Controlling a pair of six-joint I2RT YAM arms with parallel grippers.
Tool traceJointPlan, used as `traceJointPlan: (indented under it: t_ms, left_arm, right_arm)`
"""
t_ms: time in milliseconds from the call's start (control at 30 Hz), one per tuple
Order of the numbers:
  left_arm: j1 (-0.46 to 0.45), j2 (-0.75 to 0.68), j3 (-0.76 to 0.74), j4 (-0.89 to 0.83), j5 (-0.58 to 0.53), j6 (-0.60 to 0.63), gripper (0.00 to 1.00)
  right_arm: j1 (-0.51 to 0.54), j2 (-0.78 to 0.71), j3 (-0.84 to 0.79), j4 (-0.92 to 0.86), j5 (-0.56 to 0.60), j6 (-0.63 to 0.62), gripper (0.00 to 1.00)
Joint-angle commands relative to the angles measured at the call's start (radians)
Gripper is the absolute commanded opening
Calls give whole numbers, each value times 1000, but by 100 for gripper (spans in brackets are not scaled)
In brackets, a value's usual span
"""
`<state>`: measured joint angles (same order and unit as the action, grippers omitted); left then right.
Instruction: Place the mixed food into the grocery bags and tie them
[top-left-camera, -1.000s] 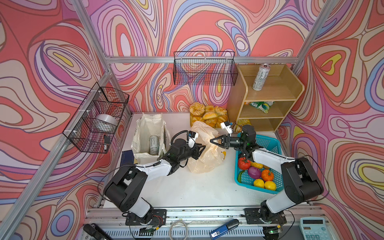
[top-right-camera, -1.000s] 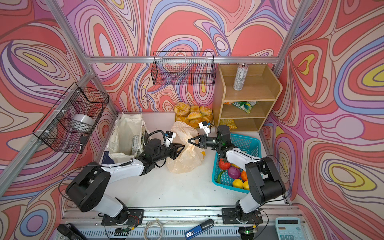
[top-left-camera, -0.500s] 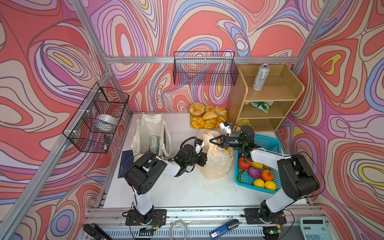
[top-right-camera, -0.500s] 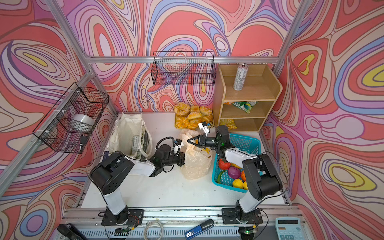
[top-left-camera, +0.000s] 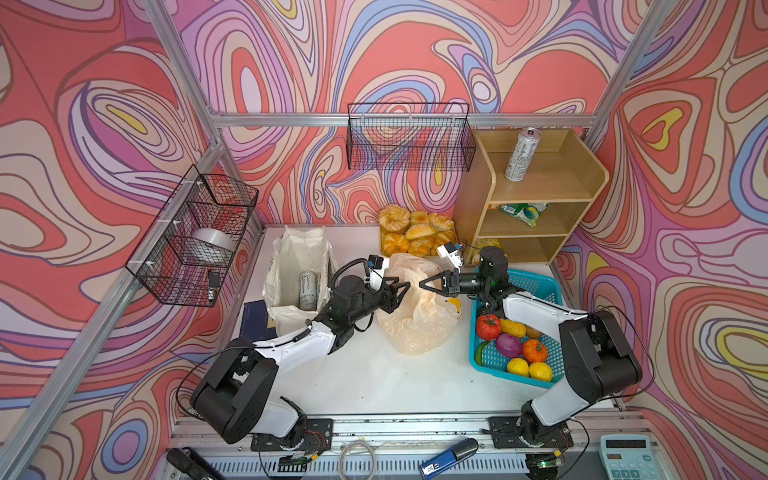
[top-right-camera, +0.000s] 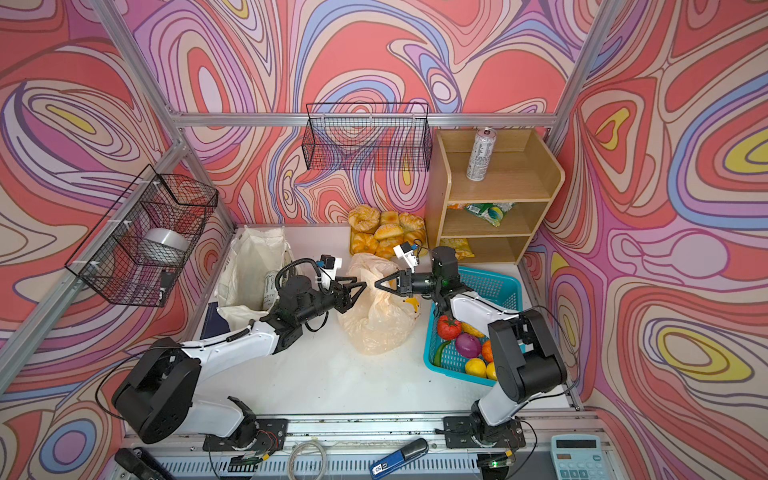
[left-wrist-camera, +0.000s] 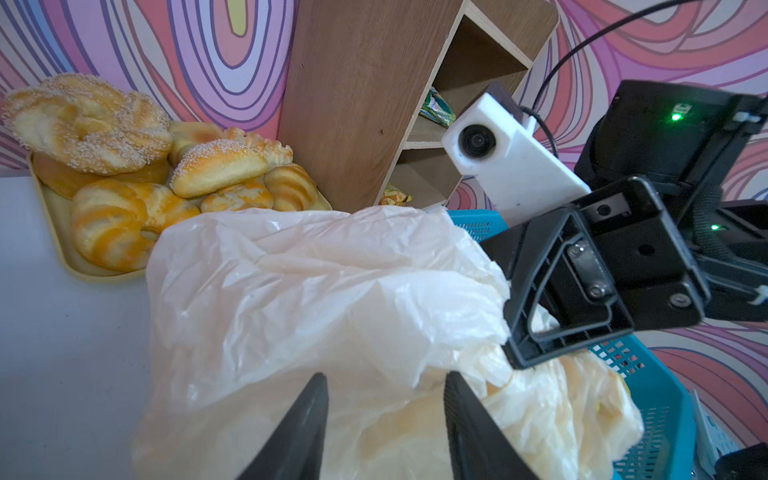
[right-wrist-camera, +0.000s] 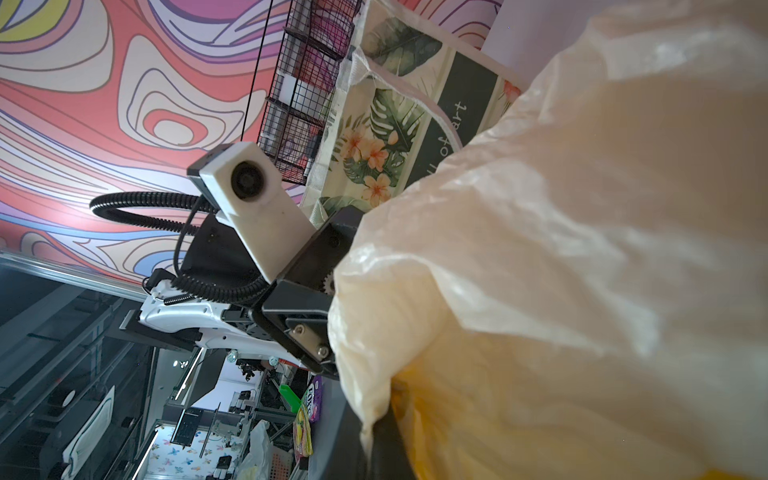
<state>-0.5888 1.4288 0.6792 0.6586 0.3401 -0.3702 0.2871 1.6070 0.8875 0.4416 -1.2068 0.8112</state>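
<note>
The cream plastic bag (top-left-camera: 415, 328) (top-right-camera: 374, 328) stands mid-table, bulging. My right gripper (top-left-camera: 420, 284) (top-right-camera: 376, 284) is shut on a fold of film at its top; the right wrist view shows the film (right-wrist-camera: 561, 249) pinched at the gripper (right-wrist-camera: 370, 440). My left gripper (top-left-camera: 403, 293) (top-right-camera: 358, 294) (left-wrist-camera: 385, 376) is open at the bag's left side, with film (left-wrist-camera: 324, 282) just beyond its tips. The cloth tote (top-left-camera: 291, 257) (top-right-camera: 253, 257) holds a drink can (top-left-camera: 308, 289). Another can (top-left-camera: 521, 156) and a snack packet (top-left-camera: 523, 212) sit on the shelf. Lemons (top-left-camera: 528, 370) and a green chili pepper lie in the basket.
A teal basket (top-left-camera: 536, 282) at the right also holds a tomato, an onion and a small pumpkin. A tray of bread rolls (top-left-camera: 415, 237) sits behind the bag beside the wooden shelf (top-left-camera: 582, 187). Wire baskets (top-left-camera: 195, 237) hang on the left and back walls.
My left gripper's jaws have spread apart and no longer pinch the bag. The left arm swung in toward the bag and back. My right gripper has kept its hold.
</note>
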Motion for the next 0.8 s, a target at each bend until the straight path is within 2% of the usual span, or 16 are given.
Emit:
traceJointPlan:
  t_ms: [0, 267, 367, 433, 467, 533, 567, 667, 767]
  left_arm:
    - [4, 14, 41, -18, 40, 20, 50]
    - [6, 62, 40, 141, 76, -76, 57]
    - [6, 88, 53, 182, 102, -109, 56]
    - [5, 119, 61, 229, 129, -138, 47]
    - [6, 134, 65, 254, 143, -154, 38]
    - [6, 171, 85, 295, 178, -191, 9]
    - [6, 184, 95, 304, 188, -205, 0]
    - [6, 208, 105, 344, 178, -237, 0]
    - [6, 199, 103, 343, 135, -235, 0]
  right_arm:
    - [-5, -22, 21, -51, -25, -59, 0]
    - [-5, -29, 9, -72, -21, -73, 0]
    - [-5, -34, -3, -71, -19, -73, 0]
    - [-5, -39, -15, -70, -14, -73, 0]
    - [-5, -41, -20, -70, -11, -73, 0]
    - [-5, -45, -28, -68, -8, -73, 0]
    - [-5, -47, -33, -67, -6, -73, 0]
    - [-5, -58, -46, -75, 5, -75, 21]
    - [-5, -70, -63, -92, 21, -86, 23]
